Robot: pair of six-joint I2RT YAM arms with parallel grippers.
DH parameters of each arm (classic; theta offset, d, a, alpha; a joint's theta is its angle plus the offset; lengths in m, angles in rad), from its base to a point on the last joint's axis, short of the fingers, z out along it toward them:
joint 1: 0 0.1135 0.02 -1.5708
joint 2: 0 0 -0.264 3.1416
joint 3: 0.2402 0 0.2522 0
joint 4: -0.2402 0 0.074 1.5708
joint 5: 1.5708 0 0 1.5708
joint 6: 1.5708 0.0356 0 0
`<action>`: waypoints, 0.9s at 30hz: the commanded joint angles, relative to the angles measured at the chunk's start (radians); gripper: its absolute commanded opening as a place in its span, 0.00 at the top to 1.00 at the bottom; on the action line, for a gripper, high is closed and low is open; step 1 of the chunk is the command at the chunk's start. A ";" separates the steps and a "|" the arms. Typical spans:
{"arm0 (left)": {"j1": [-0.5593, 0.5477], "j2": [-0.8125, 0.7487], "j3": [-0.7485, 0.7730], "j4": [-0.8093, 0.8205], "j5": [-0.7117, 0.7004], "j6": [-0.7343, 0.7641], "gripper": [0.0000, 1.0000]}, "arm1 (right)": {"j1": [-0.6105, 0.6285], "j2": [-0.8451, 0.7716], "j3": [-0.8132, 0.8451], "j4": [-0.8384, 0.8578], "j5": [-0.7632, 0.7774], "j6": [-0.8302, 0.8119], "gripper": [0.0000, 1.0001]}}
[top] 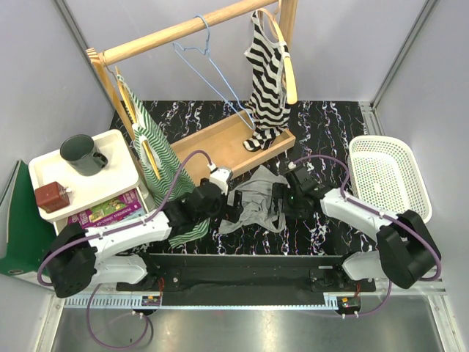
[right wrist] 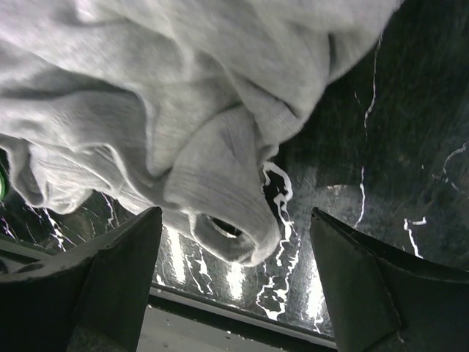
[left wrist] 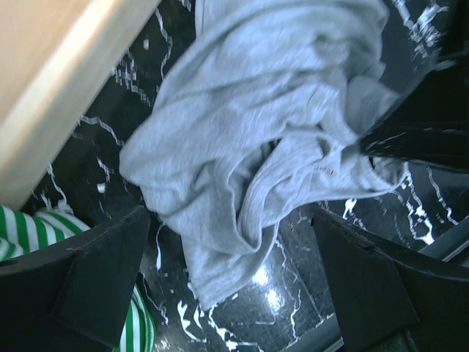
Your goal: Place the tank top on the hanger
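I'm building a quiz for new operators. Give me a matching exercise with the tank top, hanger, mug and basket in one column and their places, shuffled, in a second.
1. tank top
2. hanger
3. mug
4. basket

A. hung on the wooden rail
B. on the white side table
C. crumpled on the black marbled mat
D. to the right of the mat

Pairs: 1-C, 2-A, 3-B, 4-D
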 commanded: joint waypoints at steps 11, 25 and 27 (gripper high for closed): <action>-0.003 0.140 -0.032 0.038 -0.015 -0.154 0.11 | -0.001 -0.046 -0.064 0.049 -0.036 0.029 0.29; 0.000 0.181 0.068 0.038 -0.074 -0.105 1.00 | 0.001 -0.032 -0.011 0.092 0.010 0.024 0.87; 0.000 0.173 0.111 0.010 -0.095 -0.047 1.00 | -0.002 -0.055 0.040 0.037 0.065 -0.011 0.88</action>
